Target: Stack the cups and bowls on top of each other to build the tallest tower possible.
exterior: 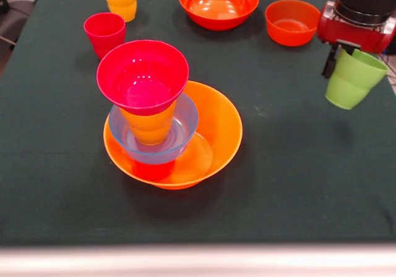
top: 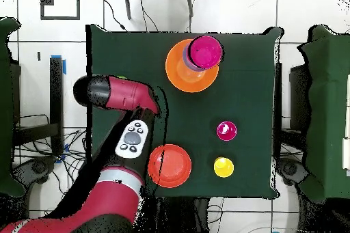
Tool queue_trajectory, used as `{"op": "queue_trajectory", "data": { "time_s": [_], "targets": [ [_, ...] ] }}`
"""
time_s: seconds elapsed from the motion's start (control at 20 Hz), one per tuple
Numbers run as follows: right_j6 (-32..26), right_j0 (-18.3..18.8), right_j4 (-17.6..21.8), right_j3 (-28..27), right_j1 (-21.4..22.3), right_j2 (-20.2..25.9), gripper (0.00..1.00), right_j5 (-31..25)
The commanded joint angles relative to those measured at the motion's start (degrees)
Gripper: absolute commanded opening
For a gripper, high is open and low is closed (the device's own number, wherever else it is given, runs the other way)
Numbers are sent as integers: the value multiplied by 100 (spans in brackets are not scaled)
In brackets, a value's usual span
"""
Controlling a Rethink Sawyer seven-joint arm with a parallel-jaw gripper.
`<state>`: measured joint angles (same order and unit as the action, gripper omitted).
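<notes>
Gripper [exterior: 339, 55] is pinching the green cup [exterior: 352, 79] by its rim, hanging tilted well right of the tower [exterior: 151, 113]. Carrying it over, it likely needs levelling and centring above the magenta bowl [exterior: 142, 76] before lowering gently.

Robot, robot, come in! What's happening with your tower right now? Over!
Gripper shut on green cup, held above the table. Tower stands four pieces above its orange bowl, magenta bowl topmost. Nothing in the way.

tower [exterior: 158, 116] front-centre on table [exterior: 297, 184], two cups [exterior: 105, 31] behind, bowls [exterior: 218, 3] probably farther right
</notes>
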<state>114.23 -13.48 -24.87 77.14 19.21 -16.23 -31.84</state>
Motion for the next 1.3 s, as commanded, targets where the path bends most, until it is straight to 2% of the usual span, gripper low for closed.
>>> {"op": "queue_trajectory", "data": {
  "time_s": [0.05, 0.2, 0.8, 0.9, 1.3],
  "targets": [
    [-210, 457, 154, 405, 372, 1289, 0, -672],
    [-313, 636, 154, 558, 532, 1543, 0, -652],
    [-388, 964, 331, 927, 1280, 1836, 0, -1186],
    [-589, 1165, 291, 1115, 1419, 2049, 0, -1130],
    [-1242, 1847, 607, 1324, 1567, 2489, 0, -1271]
  ]
}}
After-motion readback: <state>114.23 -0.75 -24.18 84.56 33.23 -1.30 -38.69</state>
